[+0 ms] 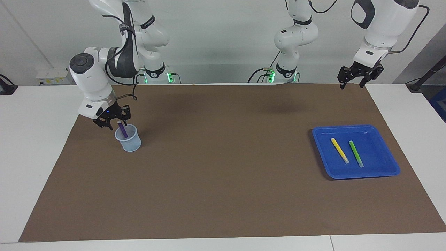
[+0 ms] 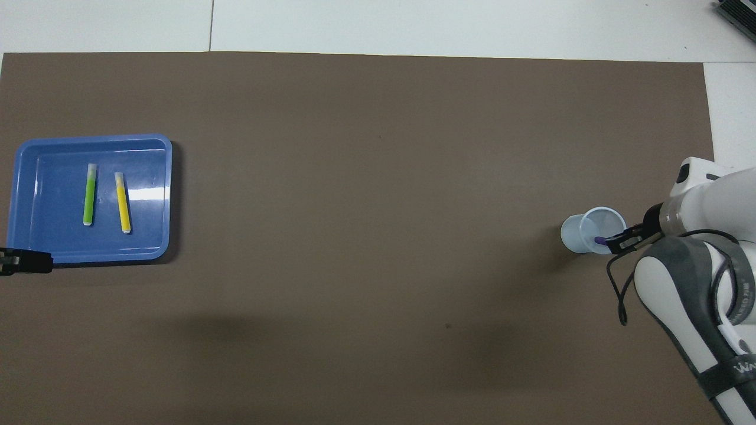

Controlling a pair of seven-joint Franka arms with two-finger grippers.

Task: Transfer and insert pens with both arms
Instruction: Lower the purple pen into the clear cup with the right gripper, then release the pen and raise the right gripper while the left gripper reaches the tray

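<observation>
While the purple pen (image 1: 123, 129) leans inside the clear plastic cup (image 1: 128, 138), its upper end poking above the rim, the right gripper (image 1: 112, 120) hangs just over the cup's edge on the robots' side. Its fingers have parted from the pen's tip; in the overhead view the pen's end lies right at the fingertips. The cup stands on the brown mat (image 1: 223, 167) toward the right arm's end of the worktop (image 1: 31, 139).

Well apart from it, toward the left arm's end, a blue tray (image 1: 383, 170) rests on the mat. Two pens lie flat in it, side by side and roughly parallel without touching: the yellow pen (image 1: 339, 150) and the green pen (image 1: 356, 153), the green one closer to the tray's outer end. Their pale caps point away from the robots.

The left arm waits with the left gripper (image 1: 352, 84) raised near the tray's edge on the robots' side; its fingers stand apart and hold nothing.
</observation>
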